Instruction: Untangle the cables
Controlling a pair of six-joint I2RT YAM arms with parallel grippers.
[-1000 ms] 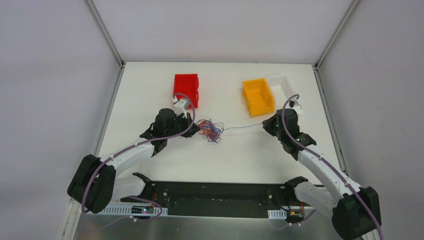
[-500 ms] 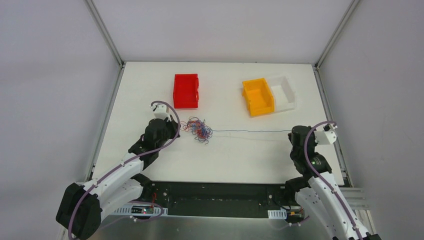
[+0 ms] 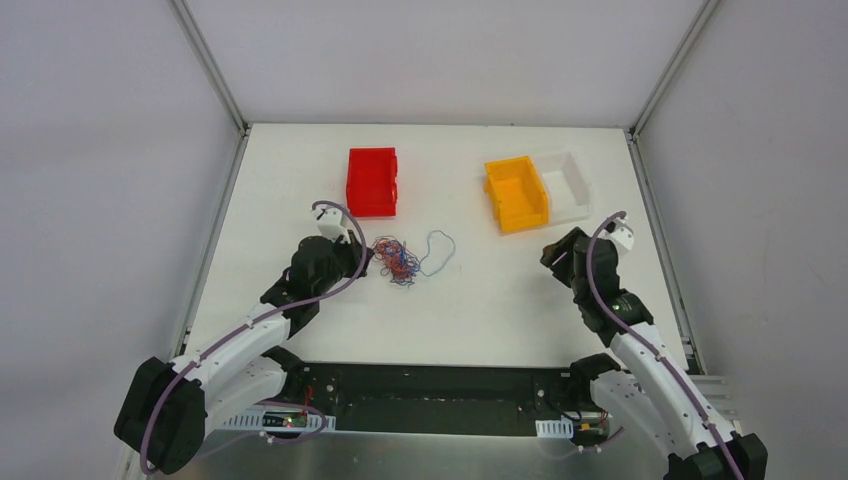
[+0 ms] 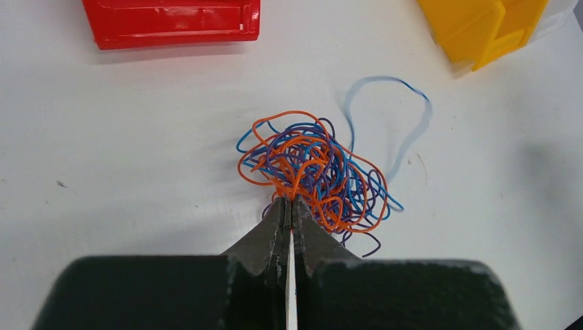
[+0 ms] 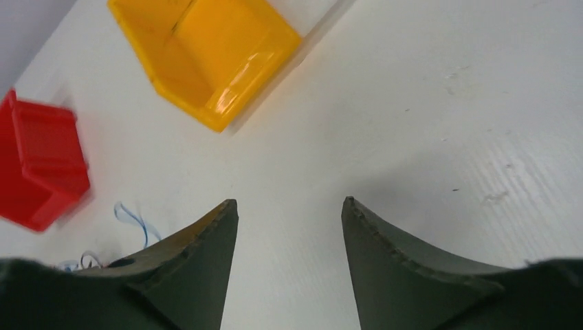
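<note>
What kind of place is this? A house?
Probably not: it looks like a robot test booth. A left arm and a right arm are bolted to a white table, plain walls box it in, and a red bin and yellow bin sit by tangled cables.

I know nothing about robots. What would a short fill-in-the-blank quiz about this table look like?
1. The left gripper is shut on the knot of wires, while the right gripper, holding nothing, is ____.
2. The single loose loop lying beside the knot is ____ in colour.
3. Between the red bin and the clear bin stands a ____ one.

Missing words: open; blue; yellow.
</note>
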